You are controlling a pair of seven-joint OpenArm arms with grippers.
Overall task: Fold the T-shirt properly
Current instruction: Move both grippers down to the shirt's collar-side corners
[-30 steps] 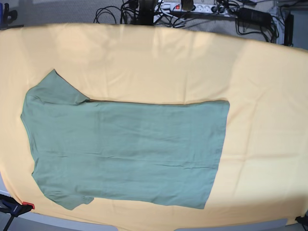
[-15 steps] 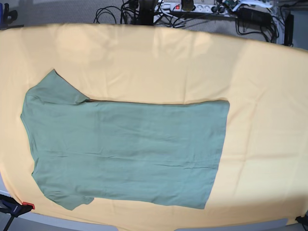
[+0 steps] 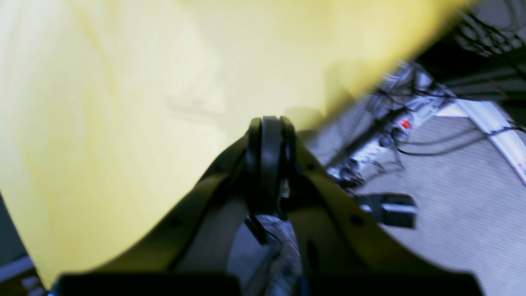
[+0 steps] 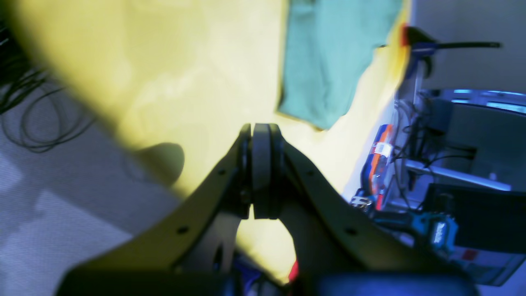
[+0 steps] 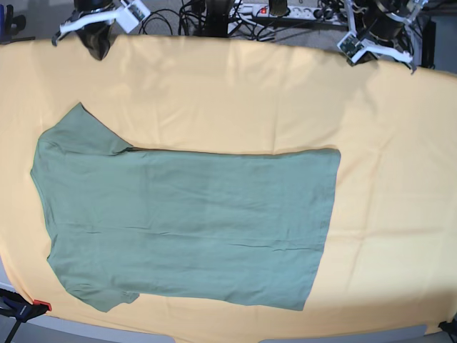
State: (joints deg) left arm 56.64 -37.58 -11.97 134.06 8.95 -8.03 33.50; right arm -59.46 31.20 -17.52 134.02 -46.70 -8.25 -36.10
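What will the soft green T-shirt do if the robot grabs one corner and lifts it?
The sage-green cotton T-shirt would probably droop and hang: it lies thin and flat with small wrinkles. It likely weighs little. Pushed, it might bunch up or drag on the yellow-orange cloth rather than slide.

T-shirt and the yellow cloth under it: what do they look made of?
T-shirt: looks like soft, matte knit fabric, probably cotton jersey; it lies limp and flat with fine shallow wrinkles and no sheen. Yellow cloth: also a matte woven or knit textile, seemingly thin; it shows long soft creases and drapes over the table edge. Exact fibres cannot be told.
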